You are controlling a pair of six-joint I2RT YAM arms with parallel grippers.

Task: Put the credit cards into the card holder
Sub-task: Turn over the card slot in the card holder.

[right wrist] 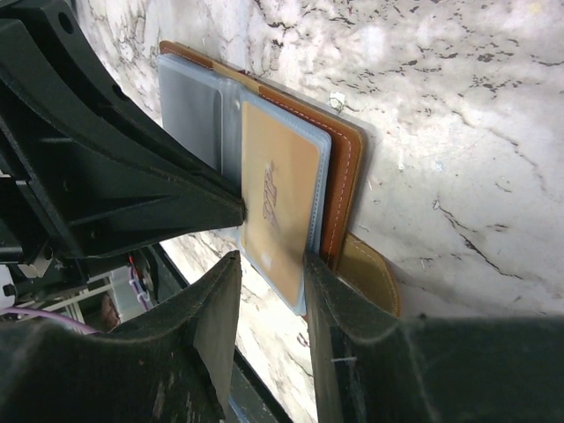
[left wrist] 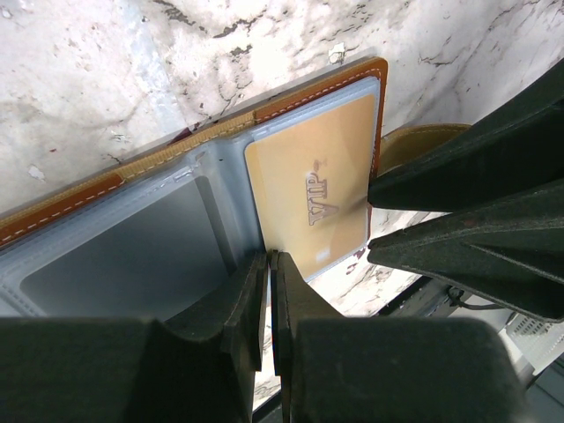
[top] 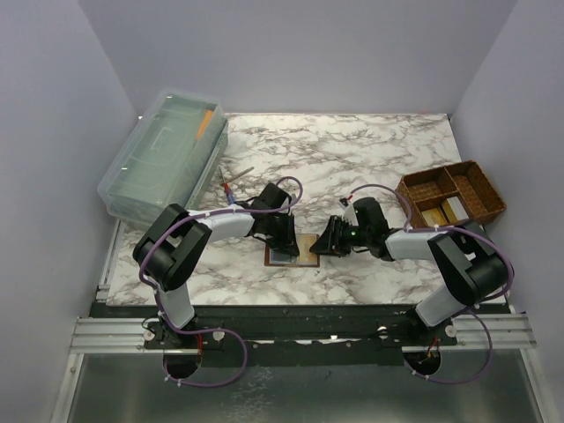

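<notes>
**A:** Where is the card holder (top: 293, 252)?

**B:** It lies open on the marble surface (top: 352, 150), at the middle toward the near edge. Its clear pockets face up, and it sits between the two tools.

**A:** What is the left tool (left wrist: 269, 300) doing?

**B:** Its fingers are all but together, nipping the sleeve's edge at the fold. I judge that this pins the holder so a push cannot slide it.

**A:** And the right tool (right wrist: 270, 263)?

**B:** Its fingers are apart with a modest gap, tips at the end of a gold card (right wrist: 278, 189) stamped VIP. The card sits in the pocket on the snap tab (right wrist: 370, 273) side. To me that looks like nudging, not gripping. I cannot tell whether the card is fully seated. The other pocket (left wrist: 132, 238) holds a grey-blue card.

**A:** What lies farther out?

**B:** A woven divided basket (top: 445, 169) is on the right, with flat pieces in it too small to name. At the far left is a clear lidded box (top: 163, 159). Plain pale walls (top: 308, 53) close in the scene.
</notes>
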